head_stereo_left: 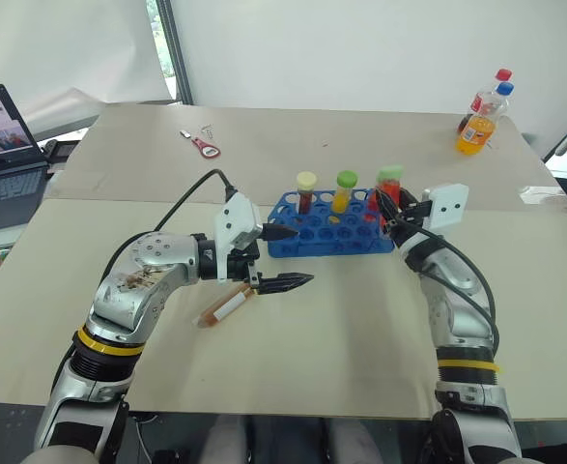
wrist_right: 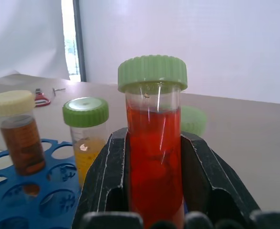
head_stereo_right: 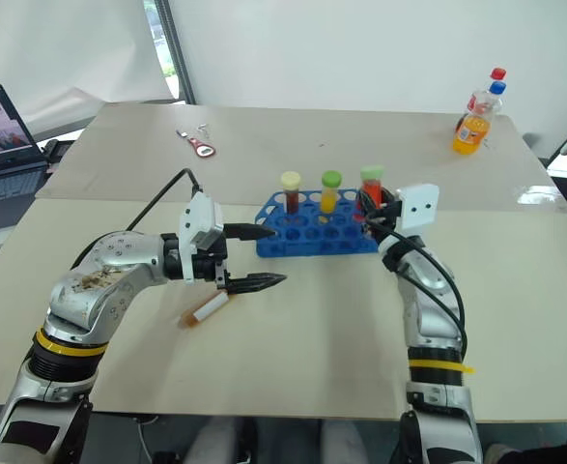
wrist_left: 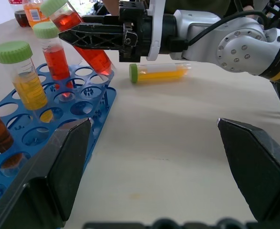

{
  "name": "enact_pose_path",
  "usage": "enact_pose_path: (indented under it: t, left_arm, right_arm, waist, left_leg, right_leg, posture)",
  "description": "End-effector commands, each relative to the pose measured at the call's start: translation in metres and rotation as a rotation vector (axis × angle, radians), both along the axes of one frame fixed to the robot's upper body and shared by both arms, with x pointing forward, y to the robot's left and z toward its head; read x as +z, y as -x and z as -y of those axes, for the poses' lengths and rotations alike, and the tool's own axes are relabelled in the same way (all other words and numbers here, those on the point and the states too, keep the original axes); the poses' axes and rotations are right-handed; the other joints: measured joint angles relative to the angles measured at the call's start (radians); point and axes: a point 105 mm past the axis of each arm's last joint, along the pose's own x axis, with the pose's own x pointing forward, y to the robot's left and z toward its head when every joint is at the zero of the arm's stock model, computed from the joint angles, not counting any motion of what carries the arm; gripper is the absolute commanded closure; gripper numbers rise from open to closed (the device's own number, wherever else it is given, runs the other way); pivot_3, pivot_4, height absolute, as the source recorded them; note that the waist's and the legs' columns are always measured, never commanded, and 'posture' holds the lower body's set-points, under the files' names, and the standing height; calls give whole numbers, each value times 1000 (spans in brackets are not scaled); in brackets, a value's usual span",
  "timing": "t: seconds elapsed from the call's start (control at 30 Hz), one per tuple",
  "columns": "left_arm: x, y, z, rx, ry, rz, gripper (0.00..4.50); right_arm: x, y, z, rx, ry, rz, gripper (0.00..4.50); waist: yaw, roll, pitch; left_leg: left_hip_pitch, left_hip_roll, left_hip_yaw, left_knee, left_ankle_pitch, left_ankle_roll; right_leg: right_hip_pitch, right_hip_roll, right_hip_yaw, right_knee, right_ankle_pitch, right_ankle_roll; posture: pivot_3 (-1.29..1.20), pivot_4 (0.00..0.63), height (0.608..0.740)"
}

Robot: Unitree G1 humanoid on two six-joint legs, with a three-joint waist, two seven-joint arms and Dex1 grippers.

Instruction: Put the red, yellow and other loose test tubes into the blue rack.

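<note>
My right end effector point(wrist_right: 151, 191) is closed on a red test tube point(wrist_right: 154, 157), gripping it on the body below the green cap, and I hold it just above the right end of the blue rack point(head_stereo_left: 312, 237); next to it in the rack stand a yellow tube point(head_stereo_left: 343, 193) and a brown tube point(head_stereo_left: 305, 193), and the left wrist view shows one more red tube already standing there; my left end effector point(head_stereo_left: 285, 257) is open and empty, just beside the rack, with a loose brown tube point(head_stereo_left: 227, 306) lying on the worktop point(head_stereo_left: 341, 338) under it; another yellow tube point(wrist_left: 159, 72) lies beyond my right end effector; I judge these tubes light, stiff and smooth, so they may slip or roll; the best hold is across the middle of the body.
</note>
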Motion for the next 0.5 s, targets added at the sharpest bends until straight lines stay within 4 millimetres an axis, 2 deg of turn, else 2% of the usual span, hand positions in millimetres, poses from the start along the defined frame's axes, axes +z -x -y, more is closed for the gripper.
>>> enact_pose_path:
  t: [0.03, 0.5]
  left_arm:
    - [11, 5, 1, -14, 9, 44, 0]
    - [13, 3, 4, -4, 21, 42, 0]
  right_arm:
    - [13, -2, -1, -22, 7, 78, 3475]
    - [0, -8, -6, -81, -41, 89, 3475]
  waist:
    - [-1, 0, 0]
    - [-1, 0, 0]
  left_leg:
    - [0, 0, 0, 0, 0, 0]
    - [0, 0, 0, 0, 0, 0]
  right_leg:
    - [0, 0, 0, 0, 0, 0]
    - [0, 0, 0, 1, 0, 0]
  posture:
    - [0, 150, 676]
    - [0, 150, 676]
